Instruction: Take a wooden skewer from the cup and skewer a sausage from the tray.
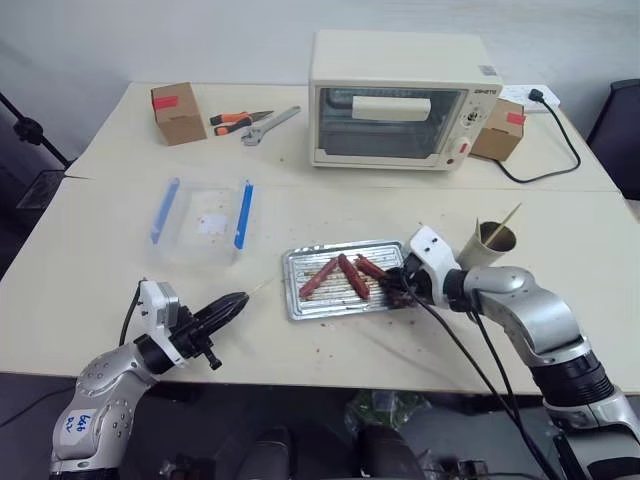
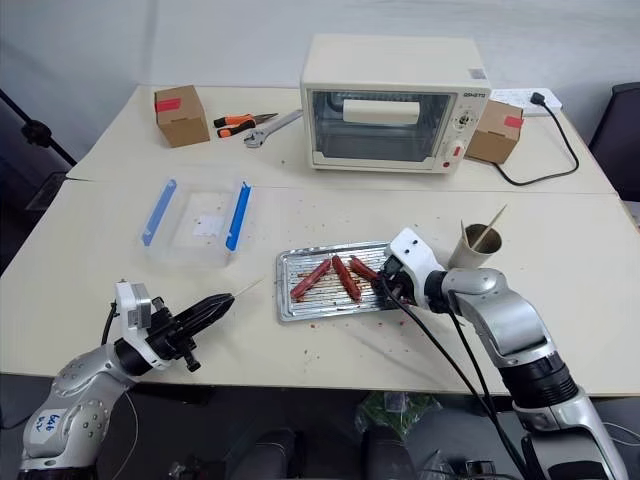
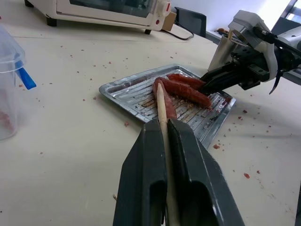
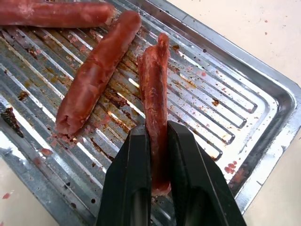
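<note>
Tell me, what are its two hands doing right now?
Left hand shut on wooden skewer, tip aimed at tray. Right hand clamped on rightmost sausage in tray. Nothing between them.

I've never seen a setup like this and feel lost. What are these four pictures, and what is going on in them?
A two-armed robot stands at a table. Two pictures come from its head, looking down; the other two from cameras on its wrists. The left gripper is shut on a wooden skewer. The right gripper pinches one sausage in a metal tray holding two more. Behind the tray stand a paper cup with another skewer, a toaster oven, a clear box, cardboard boxes and tools.
</note>
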Motion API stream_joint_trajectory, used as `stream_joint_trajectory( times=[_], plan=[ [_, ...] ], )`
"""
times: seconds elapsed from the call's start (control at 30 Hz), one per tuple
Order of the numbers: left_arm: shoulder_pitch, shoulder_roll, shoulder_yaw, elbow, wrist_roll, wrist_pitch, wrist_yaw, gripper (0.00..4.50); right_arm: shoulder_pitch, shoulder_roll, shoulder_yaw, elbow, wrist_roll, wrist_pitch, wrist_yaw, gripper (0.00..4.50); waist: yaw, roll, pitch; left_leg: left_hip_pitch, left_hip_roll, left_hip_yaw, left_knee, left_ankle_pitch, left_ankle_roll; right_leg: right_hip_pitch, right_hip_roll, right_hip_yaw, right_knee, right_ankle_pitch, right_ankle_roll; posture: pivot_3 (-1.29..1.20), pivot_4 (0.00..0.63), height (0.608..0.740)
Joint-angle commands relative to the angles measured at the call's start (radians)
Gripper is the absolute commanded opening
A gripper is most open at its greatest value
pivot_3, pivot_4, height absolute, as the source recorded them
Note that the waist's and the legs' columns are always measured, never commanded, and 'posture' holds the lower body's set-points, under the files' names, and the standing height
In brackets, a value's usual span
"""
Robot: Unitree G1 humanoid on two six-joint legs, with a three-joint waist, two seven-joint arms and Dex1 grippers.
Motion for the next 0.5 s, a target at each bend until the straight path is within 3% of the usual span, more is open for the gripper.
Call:
stream_joint_trajectory(
  times=[0.03,0.23,0.5],
  plan=[
    [-0.004,0.012,0.011,-0.048,-0.009,-0.009,-0.005,0.0,0.015,-0.072,-0.093,-0.047,0.022,-0.098,0.083,0.49,0.003,0.0,0.0,0.0,0.0,0.0,0.0,0.0,0.0,0.0,0.0,0.0,0.0,0.0,0.0,0.0,0.15,0.74],
    [-0.048,0.088,-0.035,-0.075,-0.002,0.012,-0.099,0.0,0.028,-0.191,-0.142,-0.019,0.106,-0.372,0.434,0.49,0.001,0.0,0.0,0.0,-0.001,0.0,0.0,0.0,0.001,0.0,0.0,0.0,0.0,0.0,0.0,0.0,0.15,0.74],
    [-0.186,0.19,-0.119,-0.077,-0.033,0.081,-0.228,0.0,-0.107,-0.111,-0.019,0.041,0.047,-0.613,0.616,0.49,-0.006,0.0,0.0,0.002,0.001,0.0,-0.001,0.001,0.0,0.001,0.001,0.0,0.0,0.0,0.0,0.0,0.15,0.74]
  ],
)
